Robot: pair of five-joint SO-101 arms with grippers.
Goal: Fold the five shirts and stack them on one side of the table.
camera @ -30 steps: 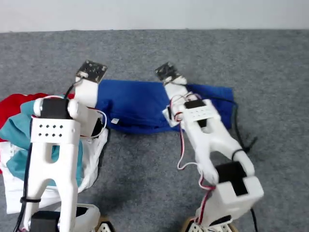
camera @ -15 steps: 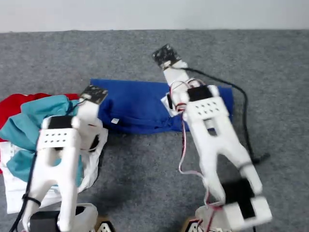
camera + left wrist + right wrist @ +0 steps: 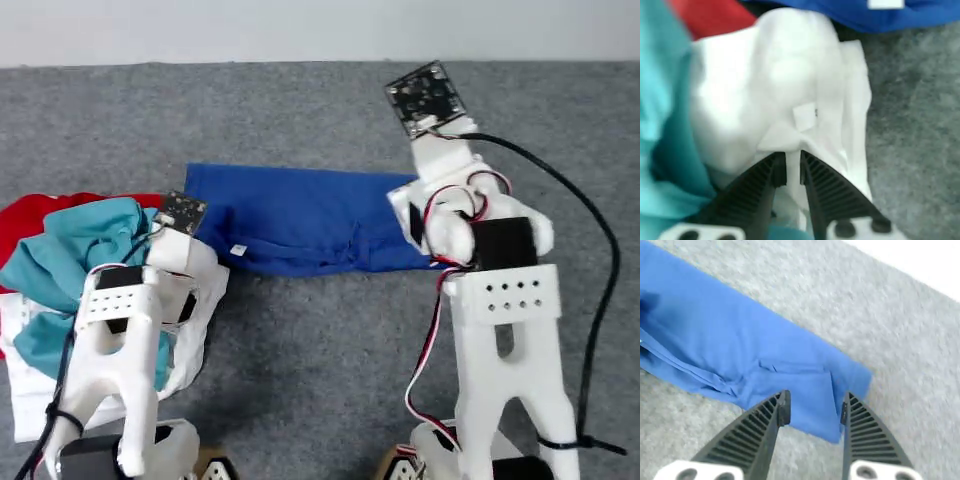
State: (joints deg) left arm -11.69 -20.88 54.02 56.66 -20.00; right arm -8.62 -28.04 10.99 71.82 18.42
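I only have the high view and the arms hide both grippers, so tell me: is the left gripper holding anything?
Observer: No. In the left wrist view the left gripper is shut, empty, over the white shirt.
Operator: And the right one?
Observer: The right gripper is open and holds nothing.
Operator: What is in front of it?
Observer: The end of the blue shirt, with a folded flap showing between its fingers and the grey table beyond.
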